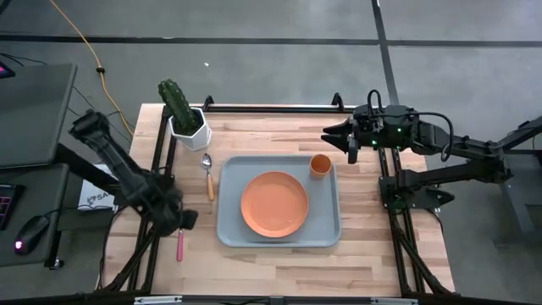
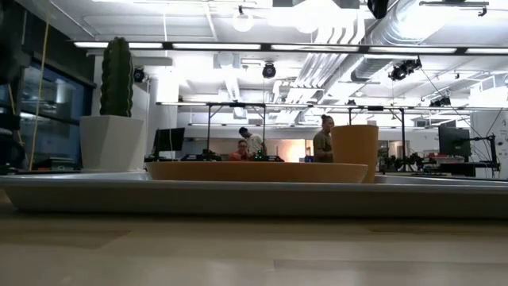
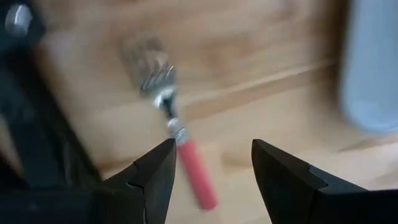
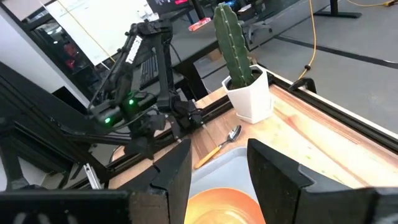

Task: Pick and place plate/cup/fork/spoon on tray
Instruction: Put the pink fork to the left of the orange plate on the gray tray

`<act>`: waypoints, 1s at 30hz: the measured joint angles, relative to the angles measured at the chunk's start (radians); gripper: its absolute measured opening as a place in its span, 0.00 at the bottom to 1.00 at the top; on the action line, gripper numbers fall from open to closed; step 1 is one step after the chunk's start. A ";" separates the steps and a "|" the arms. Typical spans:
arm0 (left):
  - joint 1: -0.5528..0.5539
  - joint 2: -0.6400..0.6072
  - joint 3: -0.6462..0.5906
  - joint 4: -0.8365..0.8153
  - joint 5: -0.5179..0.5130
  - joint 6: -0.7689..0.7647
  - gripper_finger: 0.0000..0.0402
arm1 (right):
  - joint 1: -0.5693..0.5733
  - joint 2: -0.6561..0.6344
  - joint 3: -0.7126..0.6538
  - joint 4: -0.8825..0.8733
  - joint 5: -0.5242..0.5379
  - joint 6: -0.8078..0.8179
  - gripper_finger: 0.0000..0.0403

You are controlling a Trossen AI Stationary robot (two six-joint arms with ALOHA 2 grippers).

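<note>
High view: large pale blue-grey rectangular tray [image 1: 227, 230] sits mid-table. Round shallow orange plate [image 1: 273, 204] lies in it, small orange handleless cup [image 1: 320, 164] stands in the tray's far right corner. Slim spoon with silver bowl and yellow-orange handle [image 1: 207, 176] lies on the wood just left of the tray, near the white pot with green cactus [image 1: 184, 118]. Pink-handled fork [image 1: 179, 246] is on the wood left of the tray, mostly under the left gripper [image 1: 185, 222]. Right gripper [image 1: 339, 135] hangs above the table beyond the cup, holding nothing.

Low view: plate, cup and cactus pot show along the tray rim; people stand far back in the room. No gripper visible.

Left wrist view: fingers half open, empty, straddling the fork's pink handle, silver tines pointing away.

Right wrist view: fingers partly open, empty, plate edge below, spoon and cactus ahead.

Handling call: fork is light, stiff, thin and lies flat, so it's likely to slip or pivot. Pinch mid-handle across the width; plastic grips better than the tines.
</note>
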 joint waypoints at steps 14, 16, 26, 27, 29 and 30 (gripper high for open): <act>-0.116 0.343 0.000 0.259 0.075 -0.142 0.50 | 0.000 0.000 0.000 0.000 0.000 0.000 0.36; -0.115 0.369 0.001 0.266 0.093 -0.139 0.50 | 0.000 0.000 0.000 0.000 0.000 0.000 0.36; -0.081 0.411 0.003 0.266 0.130 -0.138 0.44 | 0.000 0.000 0.000 0.000 0.000 0.003 0.36; -0.079 0.411 0.002 0.266 0.130 -0.139 0.41 | 0.000 0.000 0.000 0.000 0.000 0.003 0.36; -0.077 0.411 0.002 0.265 0.133 -0.141 0.34 | 0.000 0.000 0.000 0.000 0.000 0.003 0.36; -0.077 0.412 0.002 0.265 0.132 -0.142 0.31 | 0.000 0.000 0.000 0.000 0.000 0.002 0.36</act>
